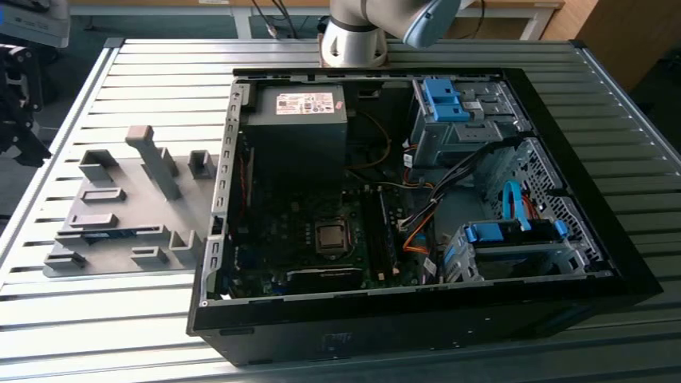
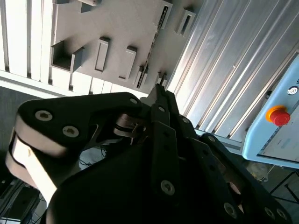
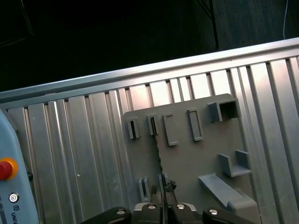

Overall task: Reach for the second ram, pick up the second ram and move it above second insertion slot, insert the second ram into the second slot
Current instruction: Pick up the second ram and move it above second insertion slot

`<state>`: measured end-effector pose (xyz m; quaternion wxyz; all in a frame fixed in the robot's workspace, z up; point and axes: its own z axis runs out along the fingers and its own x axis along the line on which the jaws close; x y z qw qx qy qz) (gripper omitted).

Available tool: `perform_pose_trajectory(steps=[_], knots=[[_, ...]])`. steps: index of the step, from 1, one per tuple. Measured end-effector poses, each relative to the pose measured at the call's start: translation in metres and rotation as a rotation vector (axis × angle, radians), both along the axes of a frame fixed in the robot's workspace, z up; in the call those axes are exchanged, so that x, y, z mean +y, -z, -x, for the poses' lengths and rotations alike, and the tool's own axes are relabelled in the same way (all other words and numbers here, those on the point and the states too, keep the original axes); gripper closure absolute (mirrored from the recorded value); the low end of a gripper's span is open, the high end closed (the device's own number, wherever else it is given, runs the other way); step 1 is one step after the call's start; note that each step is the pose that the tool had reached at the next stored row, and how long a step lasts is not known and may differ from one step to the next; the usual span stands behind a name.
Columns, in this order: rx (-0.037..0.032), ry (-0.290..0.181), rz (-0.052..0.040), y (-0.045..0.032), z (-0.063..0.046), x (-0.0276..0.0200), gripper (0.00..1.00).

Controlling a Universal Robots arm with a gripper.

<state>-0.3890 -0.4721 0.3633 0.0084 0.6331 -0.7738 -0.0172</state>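
Dark thin second ram (image 3: pixel 158 158), edge-on, gry holder (image 3: pixel 187 163)

The arm (image 1: pixel 356 32) runs off the top edge of the exterior view just above its base. On the grey tray (image 1: pixel 143 209) there, a thin bluish line (image 1: pixel 115 232) is too small to name, and the slots inside the computer case (image 1: pixel 426 323) are too dark to tell apart. In both wrist views the memory stick (image 3: pixel 158 154) (image 2: pixel 150 51) is seen edge-on, so its faces stay hidden. In the first wrist view its near end slips behind the gripper (image 3: pixel 164 205), and whether they touch I can't say. In the second wrist view the gripper's (image 2: pixel 159 91) black body is cut by the picture's edge and blocks much of the table (image 2: pixel 224 60). The red button (image 3: pixel 3 169) is whole there.
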Motion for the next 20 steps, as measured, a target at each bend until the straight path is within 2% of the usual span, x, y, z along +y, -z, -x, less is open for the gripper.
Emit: perform_pose_trajectory(steps=[1,3,6,7,13,17,20], knots=[[-0.0001,0.0,0.0,0.0,0.0,0.0,0.83],[-0.0002,-0.001,-0.0001,0.0007,0.0,-0.0001,0.71],[-0.0002,-0.013,-0.0001,0.0039,0.0,-0.0011,0.65],[-0.0002,-0.021,0.0,0.0054,0.0,-0.0013,0.58],[-0.0001,-0.089,-0.0001,0.0151,0.0,-0.0017,0.58],[-0.0001,-0.091,0.0002,0.0218,0.0,-0.0017,0.58],[-0.0096,-0.091,0.0005,0.0241,0.0,-0.002,0.58]])
